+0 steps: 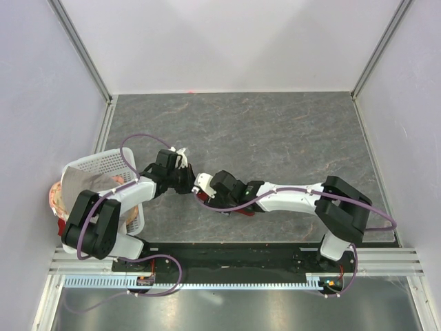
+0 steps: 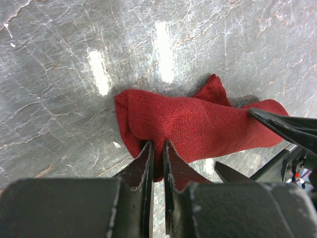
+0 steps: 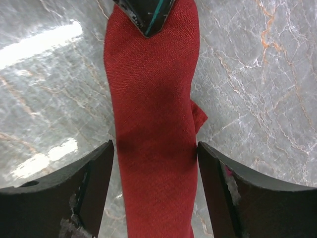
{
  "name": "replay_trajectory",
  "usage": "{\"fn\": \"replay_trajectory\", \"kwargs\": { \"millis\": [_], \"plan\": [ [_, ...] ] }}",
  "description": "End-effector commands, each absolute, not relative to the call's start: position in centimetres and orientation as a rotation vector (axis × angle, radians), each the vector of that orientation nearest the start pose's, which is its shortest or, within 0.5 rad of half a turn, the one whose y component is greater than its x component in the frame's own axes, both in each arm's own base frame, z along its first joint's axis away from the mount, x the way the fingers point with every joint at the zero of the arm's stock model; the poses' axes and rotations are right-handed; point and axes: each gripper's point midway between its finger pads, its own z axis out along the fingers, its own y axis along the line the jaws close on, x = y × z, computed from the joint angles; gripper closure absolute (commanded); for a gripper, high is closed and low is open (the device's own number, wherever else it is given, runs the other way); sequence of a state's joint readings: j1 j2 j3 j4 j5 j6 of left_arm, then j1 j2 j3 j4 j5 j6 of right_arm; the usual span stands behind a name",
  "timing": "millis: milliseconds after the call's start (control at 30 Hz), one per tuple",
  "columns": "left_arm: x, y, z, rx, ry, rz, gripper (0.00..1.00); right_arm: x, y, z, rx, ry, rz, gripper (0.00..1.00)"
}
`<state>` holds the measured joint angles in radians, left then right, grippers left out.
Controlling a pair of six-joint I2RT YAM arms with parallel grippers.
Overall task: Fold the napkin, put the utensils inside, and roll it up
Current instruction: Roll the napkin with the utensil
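Note:
The dark red napkin [image 2: 198,124] lies rolled into a long tube on the grey marble-look table [image 1: 275,131]. My left gripper [image 2: 157,146] is shut on one end of the roll, pinching a fold of cloth between its fingers. My right gripper [image 3: 154,148] is open and straddles the napkin [image 3: 151,99] further along, one finger on each side of the roll. In the top view both grippers meet at the table's near middle, where only a sliver of napkin [image 1: 202,200] shows under them. No utensils are in sight.
A white plastic basket [image 1: 89,165] stands at the table's left edge beside the left arm, with a grey-beige cloth [image 1: 83,183] in it. Pale walls and metal posts enclose the table on three sides.

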<state>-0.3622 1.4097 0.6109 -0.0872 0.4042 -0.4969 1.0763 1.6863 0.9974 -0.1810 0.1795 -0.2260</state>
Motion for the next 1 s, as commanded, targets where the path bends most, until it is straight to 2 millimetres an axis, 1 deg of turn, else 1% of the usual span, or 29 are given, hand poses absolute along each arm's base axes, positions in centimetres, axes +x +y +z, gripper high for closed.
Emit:
{"fn": "replay_trajectory", "kwargs": {
  "millis": [0,100,133,200,233,267,300,333,367,433,467,500,533,567,600,633,667,733,767,800,867,900,967],
  "plan": [
    [25.7,-19.7,4.8,0.015,2.569,-0.896,0.88,23.5,34.3,4.8,-1.409,1.954,0.152,0.23],
    [25.7,-19.8,4.9,0.027,2.568,-0.904,0.89,24.0,33.9,3.9,-1.405,2.010,0.160,0.24],
    [25.8,-19.8,4.9,0.031,2.566,-0.907,0.89,23.8,34.1,3.7,-1.409,2.027,0.197,0.24],
    [25.8,-20.0,5.1,0.049,2.561,-0.917,0.89,24.0,33.7,2.9,-1.417,2.079,0.231,0.27],
    [25.8,-20.0,5.2,0.056,2.558,-0.919,0.88,23.5,34.0,2.8,-1.434,2.093,0.292,0.28],
    [25.9,-20.1,5.4,0.073,2.548,-0.923,0.86,23.4,33.8,2.6,-1.440,2.116,0.332,0.32],
    [25.9,-20.2,5.6,0.082,2.538,-0.931,0.82,23.1,33.8,2.2,-1.456,2.145,0.366,0.34],
    [26.1,-20.3,5.9,0.089,2.524,-0.935,0.78,22.9,33.8,2.0,-1.460,2.168,0.408,0.41],
    [26.2,-20.3,6.2,0.096,2.512,-0.936,0.69,22.3,34.0,1.9,-1.469,2.197,0.511,0.46],
    [26.4,-20.1,6.9,0.095,2.480,-0.914,0.57,22.0,33.7,1.4,-1.457,2.259,0.607,0.55],
    [26.8,-19.6,7.0,0.083,2.465,-0.879,0.47,21.1,34.0,1.2,-1.470,2.276,0.699,0.57],
    [26.9,-19.4,7.6,0.082,2.439,-0.863,0.42,20.8,34.0,1.3,-1.466,2.294,0.752,0.59],
    [26.9,-19.2,7.8,0.079,2.425,-0.844,0.39,21.0,33.8,1.3,-1.444,2.316,0.793,0.61],
    [27.1,-18.6,7.8,0.059,2.415,-0.804,0.34,20.2,34.0,1.3,-1.440,2.338,0.886,0.62],
    [27.0,-18.3,7.6,0.050,2.412,-0.785,0.33,20.2,34.0,1.4,-1.424,2.353,0.928,0.63],
    [27.0,-17.9,8.2,0.045,2.384,-0.771,0.32,20.5,33.8,1.5,-1.397,2.371,0.968,0.63],
    [26.9,-17.5,7.9,0.032,2.383,-0.745,0.32,19.9,34.0,1.6,-1.382,2.393,1.056,0.64],
    [26.8,-17.2,8.6,0.033,2.351,-0.738,0.31,20.2,33.9,1.8,-1.333,2.420,1.141,0.64],
    [26.6,-17.1,8.4,0.033,2.347,-0.739,0.31,20.3,33.9,1.5,-1.300,2.454,1.186,0.64],
    [26.5,-17.1,8.3,0.035,2.343,-0.739,0.31,19.8,34.2,2.0,-1.291,2.450,1.289,0.64],
    [26.2,-17.0,8.3,0.036,2.331,-0.743,0.31,20.2,34.2,1.9,-1.247,2.467,1.369,0.64],
    [26.2,-17.1,8.4,0.035,2.322,-0.748,0.31,20.0,34.3,2.3,-1.225,2.467,1.439,0.64],
    [25.9,-17.1,8.1,0.042,2.319,-0.761,0.32,20.4,34.2,2.1,-1.187,2.483,1.494,0.64]
  ]
}}
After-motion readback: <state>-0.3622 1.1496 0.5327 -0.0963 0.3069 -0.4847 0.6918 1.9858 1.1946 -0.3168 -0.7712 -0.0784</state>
